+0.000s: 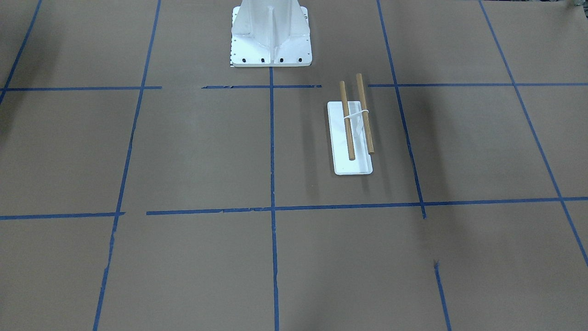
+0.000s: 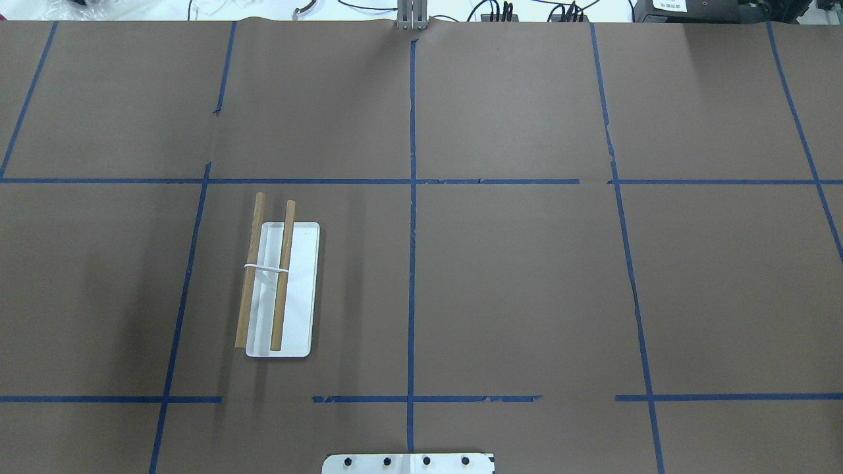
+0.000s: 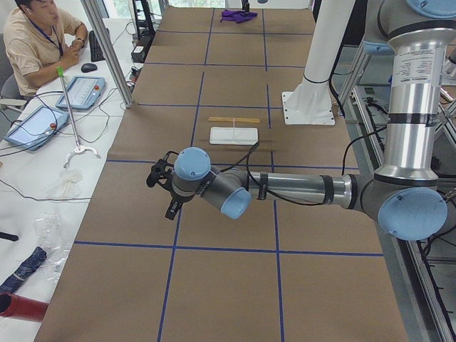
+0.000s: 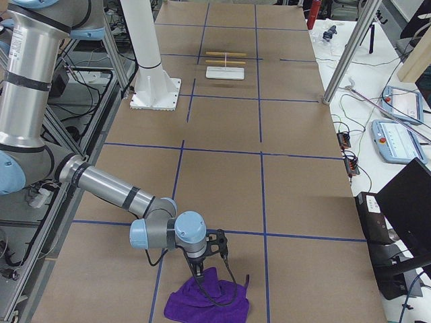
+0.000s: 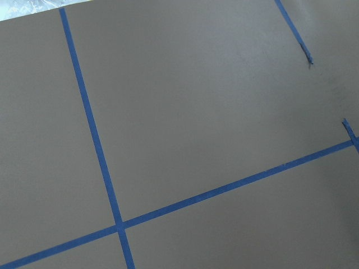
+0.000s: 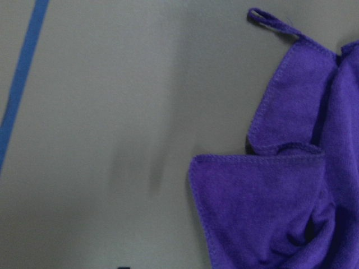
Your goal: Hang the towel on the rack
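The purple towel (image 4: 205, 299) lies crumpled on the brown table near the robot's right end. It also shows far off in the exterior left view (image 3: 239, 14). In the right wrist view the towel (image 6: 280, 207) fills the right side, its loop tag (image 6: 263, 17) at the top. My right gripper (image 4: 202, 268) points down just over the towel's near edge; I cannot tell whether it is open or shut. The rack (image 2: 282, 289) stands bare on my left side, also seen from the front (image 1: 353, 133). My left gripper (image 3: 158, 191) hovers over bare table, well short of the rack (image 3: 234, 132); its state is unclear.
The large white bolted pedestal base (image 1: 271, 41) stands at the robot's side of the table, near the rack. Blue tape lines (image 5: 95, 145) grid the brown surface. An operator (image 3: 35, 43) sits at a side desk with tablets. Metal frame posts (image 4: 343, 60) stand along the far edge.
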Controlling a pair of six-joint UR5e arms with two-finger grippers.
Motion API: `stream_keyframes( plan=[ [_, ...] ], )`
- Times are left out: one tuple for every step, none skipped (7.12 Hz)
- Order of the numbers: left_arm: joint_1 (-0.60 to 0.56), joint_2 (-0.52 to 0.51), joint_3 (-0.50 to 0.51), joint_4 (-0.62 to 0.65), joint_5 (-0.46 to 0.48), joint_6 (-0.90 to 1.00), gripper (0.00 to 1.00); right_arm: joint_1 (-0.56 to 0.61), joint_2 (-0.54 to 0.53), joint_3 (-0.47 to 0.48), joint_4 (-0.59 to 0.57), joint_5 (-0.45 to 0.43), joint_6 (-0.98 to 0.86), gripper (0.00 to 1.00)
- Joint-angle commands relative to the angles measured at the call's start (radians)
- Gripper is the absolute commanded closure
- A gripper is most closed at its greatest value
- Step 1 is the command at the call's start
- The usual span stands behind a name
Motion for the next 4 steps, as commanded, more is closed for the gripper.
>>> stream_keyframes(
  plan=[
    [0.0, 0.003, -0.008, -0.042, -0.004, -0.041, 0.0, 0.022, -0.026, -0.065, 0.043, -0.01, -0.006, 0.15],
    [0.0, 0.005, -0.017, -0.05, -0.006, -0.047, 0.0, 0.042, -0.026, -0.123, 0.046, -0.016, -0.076, 0.17],
    [0.0, 0.003, -0.031, -0.051, -0.005, -0.077, 0.0, 0.085, -0.014, -0.146, 0.038, -0.036, -0.14, 0.21],
    [0.0, 0.0, -0.039, -0.051, -0.005, -0.084, 0.0, 0.096, -0.012, -0.149, 0.036, -0.037, -0.143, 0.22]
  ],
)
